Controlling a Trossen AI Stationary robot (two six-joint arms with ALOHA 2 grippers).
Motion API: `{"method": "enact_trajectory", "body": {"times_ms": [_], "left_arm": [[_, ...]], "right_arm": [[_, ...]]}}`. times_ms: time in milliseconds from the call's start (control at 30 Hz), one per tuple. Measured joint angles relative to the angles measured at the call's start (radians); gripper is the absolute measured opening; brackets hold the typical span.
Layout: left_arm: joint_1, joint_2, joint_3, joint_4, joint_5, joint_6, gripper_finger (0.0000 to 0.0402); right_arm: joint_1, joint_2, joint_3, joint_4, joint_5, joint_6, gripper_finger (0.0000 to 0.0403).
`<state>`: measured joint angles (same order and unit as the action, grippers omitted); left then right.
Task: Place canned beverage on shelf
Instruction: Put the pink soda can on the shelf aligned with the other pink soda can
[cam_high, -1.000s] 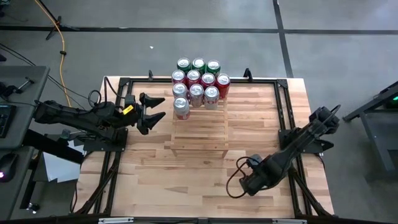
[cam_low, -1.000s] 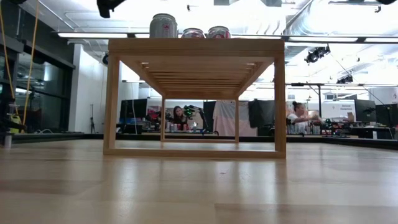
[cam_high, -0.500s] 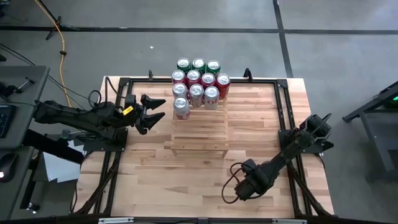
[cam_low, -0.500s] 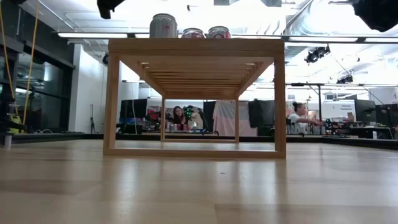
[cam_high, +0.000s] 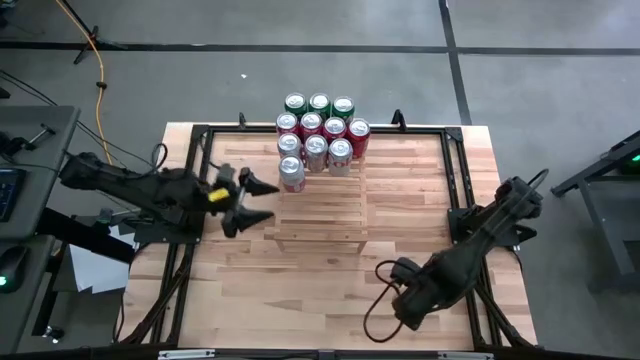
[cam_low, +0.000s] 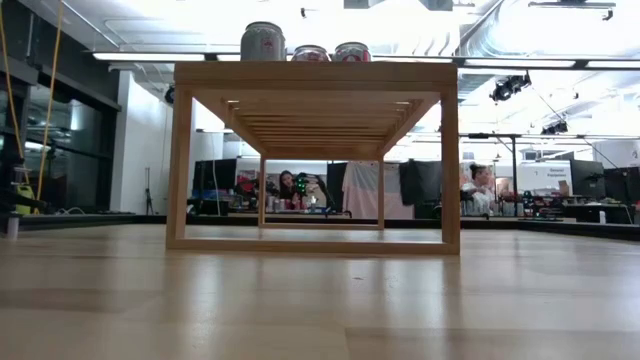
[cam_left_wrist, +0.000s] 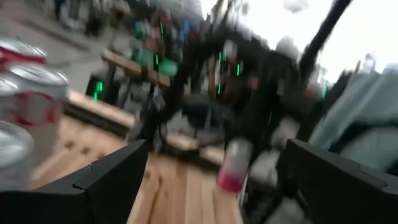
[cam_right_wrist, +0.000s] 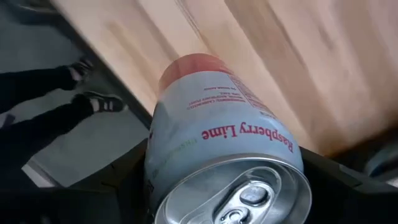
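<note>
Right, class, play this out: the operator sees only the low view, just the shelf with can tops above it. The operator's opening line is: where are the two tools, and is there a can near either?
Observer: The left tool hangs open beside the left edge of the shelf, holding nothing.
Operator: And the right one?
Observer: The right tool is over the near right part of the table, clear of the shelf.
Operator: Any can there?
Observer: A Raspberry Lime can fills the right wrist view, close at that tool; it is gripped.
</note>
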<state>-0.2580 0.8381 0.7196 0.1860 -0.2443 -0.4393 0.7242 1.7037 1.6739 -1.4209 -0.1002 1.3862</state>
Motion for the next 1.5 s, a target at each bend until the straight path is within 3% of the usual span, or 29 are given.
{"method": "enact_trajectory", "body": {"times_ms": [200,367,700,1067,1500], "left_arm": [[-0.105,0.220,0.283,-0.302,0.038,0.148,0.0371],[-0.130,0.406,0.441,-0.373,0.115,0.299,0.0371],[-0.034,0.664,0.576,-0.360,0.326,0.178,0.0371],[0.003,0.727,0.611,-0.345,0.350,0.120,0.0371],[0.002,0.727,0.612,-0.431,0.400,0.119,0.0357]], "right_arm": [[-0.027,0.002,0.231,-0.019,0.172,-0.212,0.0282],[-0.100,0.003,0.321,0.022,0.344,-0.395,0.0282],[-0.254,0.019,0.326,0.165,0.372,-0.736,0.0282],[-0.287,0.065,0.325,0.251,0.386,-0.914,0.0282],[-0.299,0.074,0.325,0.289,0.386,-0.942,0.0282]]}}
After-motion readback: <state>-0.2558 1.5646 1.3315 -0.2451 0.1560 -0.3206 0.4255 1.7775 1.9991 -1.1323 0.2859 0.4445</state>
